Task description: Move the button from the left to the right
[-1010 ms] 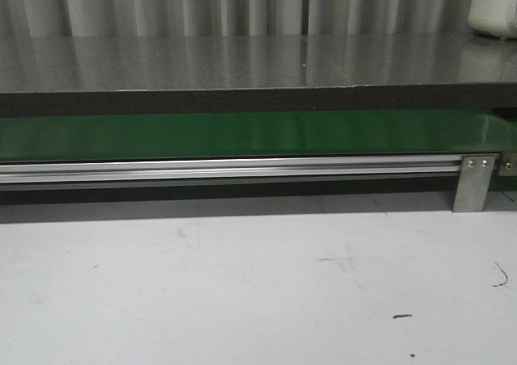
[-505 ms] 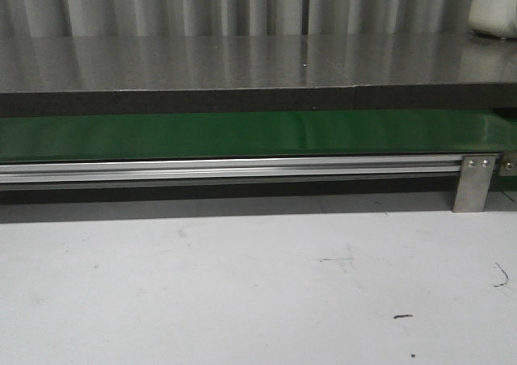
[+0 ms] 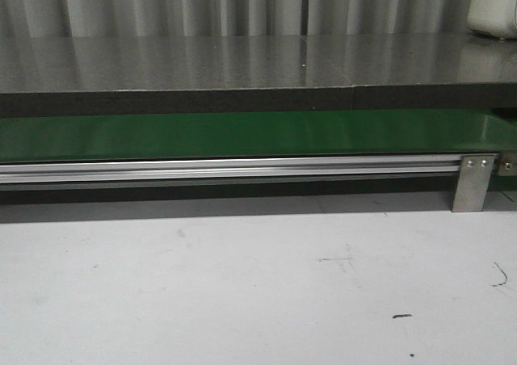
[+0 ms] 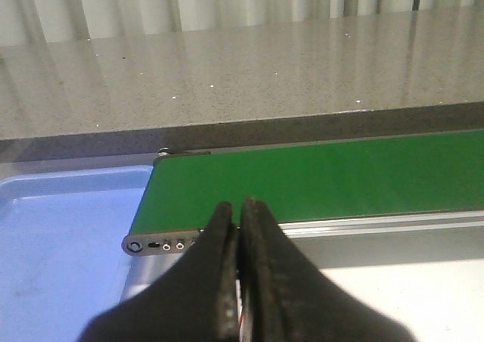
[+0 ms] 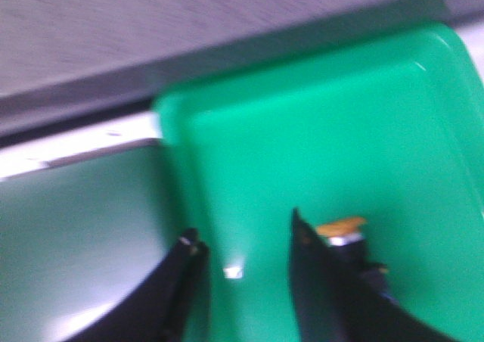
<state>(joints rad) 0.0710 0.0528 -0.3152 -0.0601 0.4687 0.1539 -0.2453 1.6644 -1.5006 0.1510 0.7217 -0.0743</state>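
Green fills the right wrist view: the green tray (image 5: 363, 130) lies under the right gripper (image 5: 242, 232), whose jaws stand apart with only bare tray floor between them. The button (image 5: 344, 240) rests on that floor just outside one jaw, touching or nearly touching it — the blur hides which — with its orange cap tilted up. It is not between the jaws, so I judge it released rather than held.

In the front view nothing differs over the last second: the belt (image 3: 242, 135), the rail (image 3: 242, 168) and the table (image 3: 242, 292) look the same, and no arm shows there. Any change is at the wrist alone — the smeared right wrist picture suggests that arm is moving.

The left gripper (image 4: 236, 206) has its jaws pressed together on nothing, hanging over the near end of the belt (image 4: 318, 179), with the blue tray (image 4: 60, 244) to one side of it.

With the button in the tray, the move looks essentially done. What remains, I think, is lifting the right jaws away without nudging the button.
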